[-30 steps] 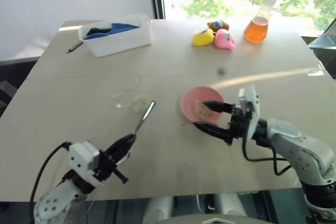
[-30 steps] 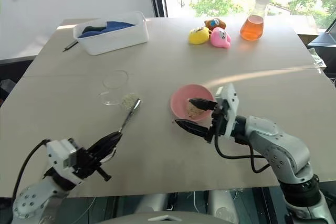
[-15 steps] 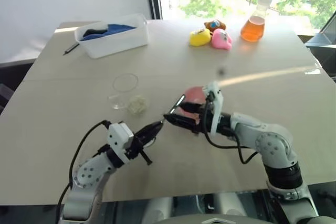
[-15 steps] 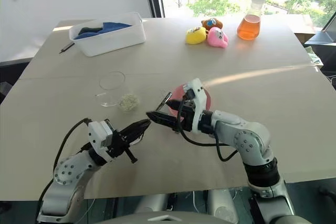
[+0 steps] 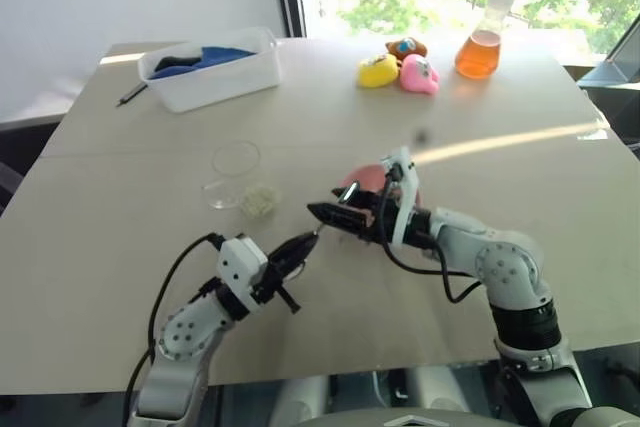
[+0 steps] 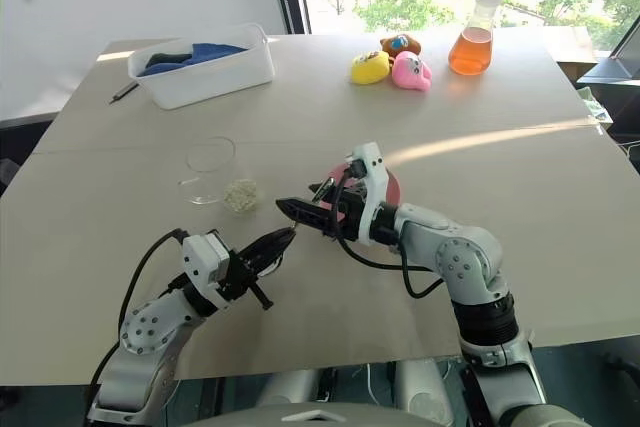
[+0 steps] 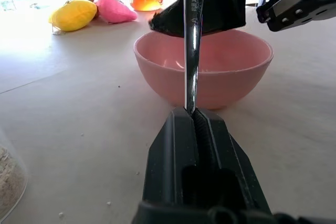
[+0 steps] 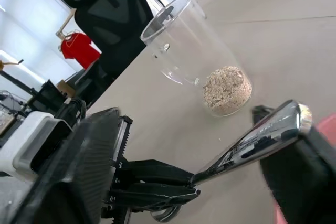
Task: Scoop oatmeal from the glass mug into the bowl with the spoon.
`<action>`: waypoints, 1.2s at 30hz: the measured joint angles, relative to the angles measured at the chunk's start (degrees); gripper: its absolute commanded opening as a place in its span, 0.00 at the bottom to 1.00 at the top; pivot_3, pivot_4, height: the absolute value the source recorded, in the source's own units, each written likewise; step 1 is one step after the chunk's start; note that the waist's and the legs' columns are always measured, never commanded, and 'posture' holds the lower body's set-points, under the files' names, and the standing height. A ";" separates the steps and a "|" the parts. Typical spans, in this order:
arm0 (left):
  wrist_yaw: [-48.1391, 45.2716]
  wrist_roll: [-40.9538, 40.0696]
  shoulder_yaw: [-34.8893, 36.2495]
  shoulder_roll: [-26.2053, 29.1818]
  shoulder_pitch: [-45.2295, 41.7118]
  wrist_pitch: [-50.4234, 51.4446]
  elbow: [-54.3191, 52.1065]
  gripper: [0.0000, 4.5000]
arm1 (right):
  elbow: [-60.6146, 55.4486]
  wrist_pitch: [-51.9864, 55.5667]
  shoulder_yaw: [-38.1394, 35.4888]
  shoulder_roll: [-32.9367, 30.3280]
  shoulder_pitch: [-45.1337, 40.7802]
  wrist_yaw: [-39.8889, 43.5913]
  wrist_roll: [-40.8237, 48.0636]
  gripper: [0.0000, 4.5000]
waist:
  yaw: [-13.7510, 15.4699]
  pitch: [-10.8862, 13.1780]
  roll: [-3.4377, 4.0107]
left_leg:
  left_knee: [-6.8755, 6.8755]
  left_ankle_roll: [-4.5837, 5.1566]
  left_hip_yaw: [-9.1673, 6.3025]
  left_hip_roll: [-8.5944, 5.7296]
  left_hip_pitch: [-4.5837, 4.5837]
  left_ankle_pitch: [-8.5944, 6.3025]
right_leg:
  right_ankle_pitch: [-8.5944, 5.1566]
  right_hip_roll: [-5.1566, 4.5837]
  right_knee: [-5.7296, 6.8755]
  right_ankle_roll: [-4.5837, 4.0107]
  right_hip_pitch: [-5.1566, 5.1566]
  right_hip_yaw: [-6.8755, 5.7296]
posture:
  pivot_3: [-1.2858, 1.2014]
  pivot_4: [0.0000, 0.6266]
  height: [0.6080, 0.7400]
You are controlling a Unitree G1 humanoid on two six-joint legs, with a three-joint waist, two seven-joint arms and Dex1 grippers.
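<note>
Near the middle of the pale wooden surface (image 5: 120, 197), the left tool (image 5: 303, 242) is clamped tight on the slim silver metal spoon (image 7: 192, 35). The right tool (image 5: 330, 215) brackets the spoon's far end, half open. The pink plastic bowl (image 7: 210, 72) sits just behind. The clear glass mug (image 8: 194, 56) stands upright, oatmeal (image 8: 226, 88) inside.

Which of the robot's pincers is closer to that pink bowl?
Right. The right pincer sits just in front of the pink bowl; the left pincer holds the spoon farther back.
</note>
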 measured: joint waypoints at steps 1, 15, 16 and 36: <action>0.00 -0.06 0.00 0.00 0.00 -0.01 0.00 0.00 | 0.00 -0.07 -0.08 -0.02 0.00 0.00 -0.16 0.52 | 0.00 0.00 0.00 | 0.00 0.00 0.00 0.00 0.00 0.00 | 0.00 0.00 0.00 0.00 0.00 0.00 | 0.52 0.24 1.00; -0.62 -0.74 -0.20 0.05 -0.75 -0.43 1.31 0.16 | 0.63 -0.62 -0.36 0.17 -0.01 0.23 -0.97 0.00 | -0.01 0.01 0.02 | -0.01 0.00 -0.01 0.00 0.00 0.00 | 0.00 0.00 0.00 0.00 0.00 -0.01 | 0.52 0.24 1.00; -0.50 -0.75 -0.06 0.02 -0.95 -0.71 1.57 0.23 | 0.73 -0.62 -0.38 0.15 -0.01 0.21 -1.02 0.00 | -0.01 0.01 0.02 | -0.01 0.00 -0.01 0.00 0.00 0.00 | 0.00 0.00 0.00 0.00 0.00 -0.01 | 0.52 0.24 1.00; 20.15 3.09 14.78 -5.83 8.81 2.68 -6.85 0.77 | 3.19 -0.60 -5.50 1.17 -1.59 -1.35 -0.70 0.00 | 0.32 0.07 0.10 | -0.05 0.00 -0.17 -0.01 -0.07 0.01 | 0.00 -0.04 -0.03 -0.01 -0.04 -0.15 | 0.52 0.24 1.00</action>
